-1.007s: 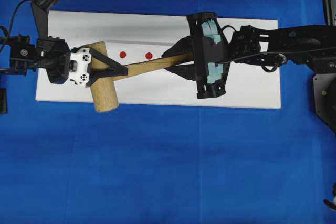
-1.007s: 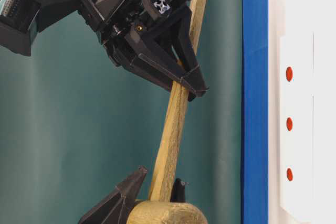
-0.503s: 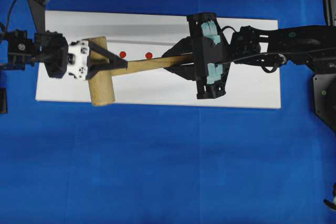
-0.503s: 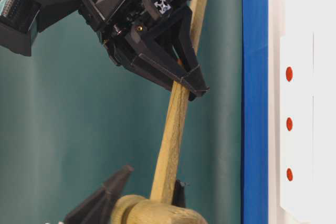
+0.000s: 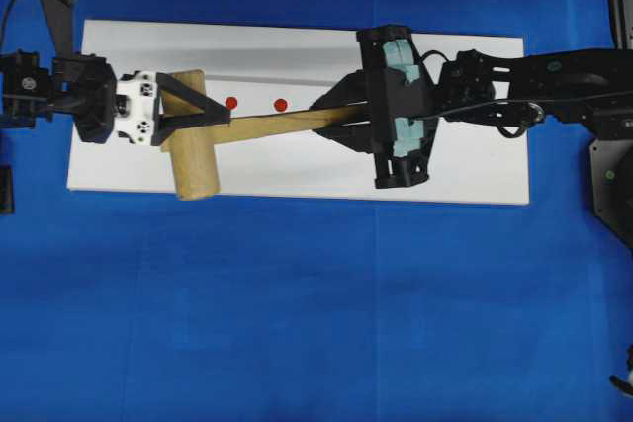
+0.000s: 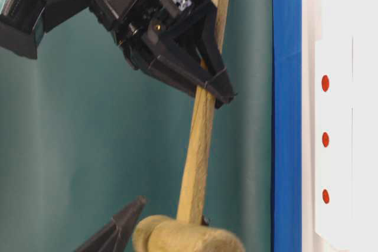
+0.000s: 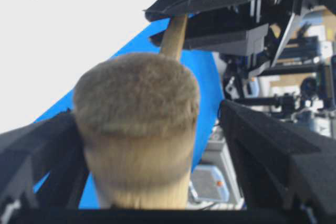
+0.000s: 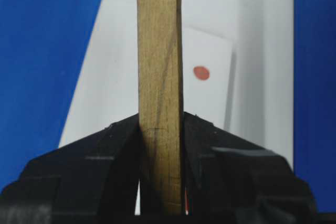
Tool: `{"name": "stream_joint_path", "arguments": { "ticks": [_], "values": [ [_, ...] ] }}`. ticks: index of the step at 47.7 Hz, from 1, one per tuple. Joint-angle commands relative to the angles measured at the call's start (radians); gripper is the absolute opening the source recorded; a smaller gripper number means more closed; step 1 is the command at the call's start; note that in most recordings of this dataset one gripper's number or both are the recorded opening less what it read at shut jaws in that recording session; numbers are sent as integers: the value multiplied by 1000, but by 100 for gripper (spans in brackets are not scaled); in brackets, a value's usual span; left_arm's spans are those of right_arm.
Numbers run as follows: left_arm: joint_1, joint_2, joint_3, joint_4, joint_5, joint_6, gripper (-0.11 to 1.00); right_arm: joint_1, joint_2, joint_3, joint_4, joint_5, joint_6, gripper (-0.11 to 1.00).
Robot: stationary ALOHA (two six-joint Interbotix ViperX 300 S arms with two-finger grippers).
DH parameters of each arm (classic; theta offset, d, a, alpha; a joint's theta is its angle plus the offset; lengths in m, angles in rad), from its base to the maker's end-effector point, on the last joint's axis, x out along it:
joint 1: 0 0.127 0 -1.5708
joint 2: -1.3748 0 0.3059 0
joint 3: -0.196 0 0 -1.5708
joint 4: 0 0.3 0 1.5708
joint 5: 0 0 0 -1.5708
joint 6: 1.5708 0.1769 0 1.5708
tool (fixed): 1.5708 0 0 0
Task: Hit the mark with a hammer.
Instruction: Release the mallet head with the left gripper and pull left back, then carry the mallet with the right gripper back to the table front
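- Across the middle of the overhead view, the hammer (image 5: 259, 128) lies over the white strip (image 5: 297, 46), its head at centre left and its handle running right into the right gripper (image 5: 348, 122).
- Risk: the right gripper alone carries the hammer, by the thin end of a long handle. The heavy head could make the handle pivot or slip between the pads during a swing, and the blow would land off target.
- Risk: the left gripper (image 5: 203, 114) has its fingers on either side of the head. If it is not clear before the swing, the head may clip a finger and be deflected.
- Risk: the mark (image 5: 230, 103), middle of the row, sits to the right of the head, with another red dot (image 5: 280, 104) near it on the left. A small aiming error could strike the wrong dot.
- The right gripper is clamped tight on the handle; its wrist view shows both jaws pressed against the wood.
- The left gripper is spread wide. In its wrist view, one finger (image 7: 283, 150) stands clear of the head, while the other looks very near or touching; I cannot tell which. It grips nothing.
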Motion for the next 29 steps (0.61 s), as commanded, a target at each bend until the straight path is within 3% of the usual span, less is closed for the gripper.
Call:
{"name": "stream_joint_path", "arguments": {
  "ticks": [1, 17, 29],
  "values": [
    [2, -44, 9, 3, 12, 3, 83, 2, -44, 5, 6, -3, 3, 9],
    [2, -184, 97, 3, 109, 5, 83, 2, -149, 100, 43, -3, 5, 9],
    [2, -331, 146, 3, 253, 6, 83, 2, -204, 144, 71, -3, 5, 9]
  ]
}}
